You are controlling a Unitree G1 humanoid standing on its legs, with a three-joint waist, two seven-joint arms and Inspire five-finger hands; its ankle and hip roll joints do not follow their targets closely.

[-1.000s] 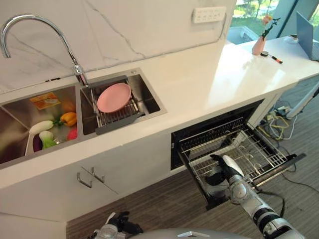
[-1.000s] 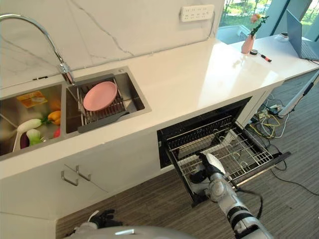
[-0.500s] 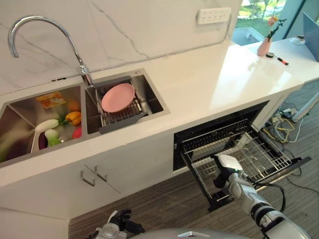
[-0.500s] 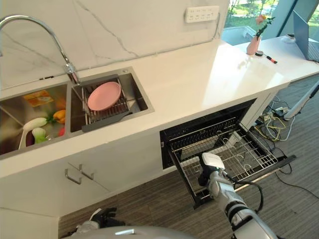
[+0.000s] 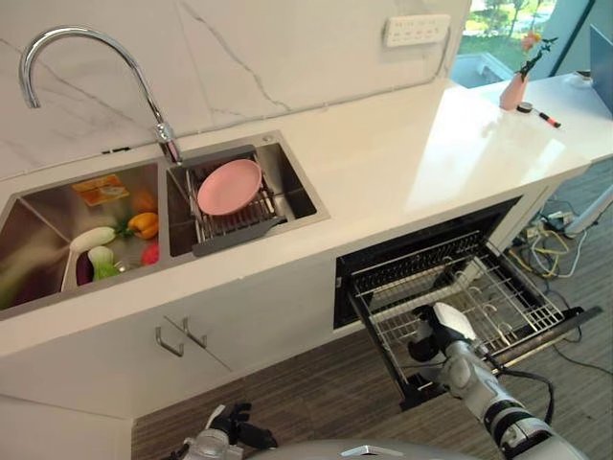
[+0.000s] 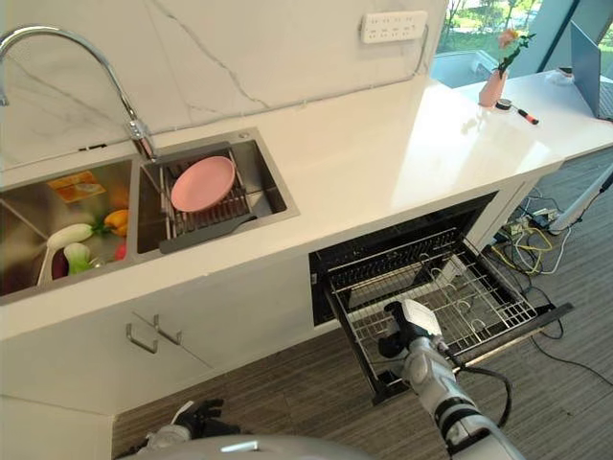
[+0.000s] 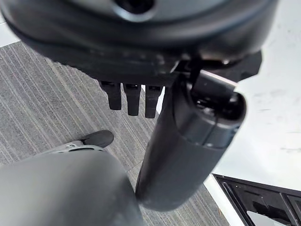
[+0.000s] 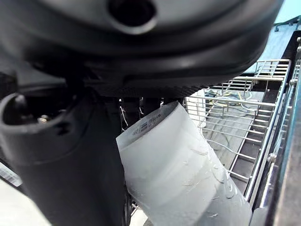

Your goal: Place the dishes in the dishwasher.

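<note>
A pink plate (image 5: 230,186) lies on the wire drainer in the right sink basin (image 5: 292,192). The dishwasher's lower rack (image 5: 498,297) is pulled out over the floor, below the counter. My right hand (image 5: 433,343) hovers at the rack's front left corner, curled round a whitish translucent cup (image 5: 451,321). The cup (image 8: 178,174) sits between the dark thumb (image 8: 61,155) and the fingers, with the rack's wires behind it. My left hand (image 5: 233,430) hangs low by the cabinet front, fingers relaxed and holding nothing.
The left sink basin (image 5: 57,206) holds several vegetables, including a white radish-like one. A tall curved faucet (image 5: 86,72) stands behind the sinks. The white counter (image 5: 402,153) runs right to a pink vase (image 5: 514,88). Cables lie on the floor right of the rack.
The whole view has shifted slightly. My right hand has turned a little with the cup at the rack's front corner. The plate and left hand are unchanged.
</note>
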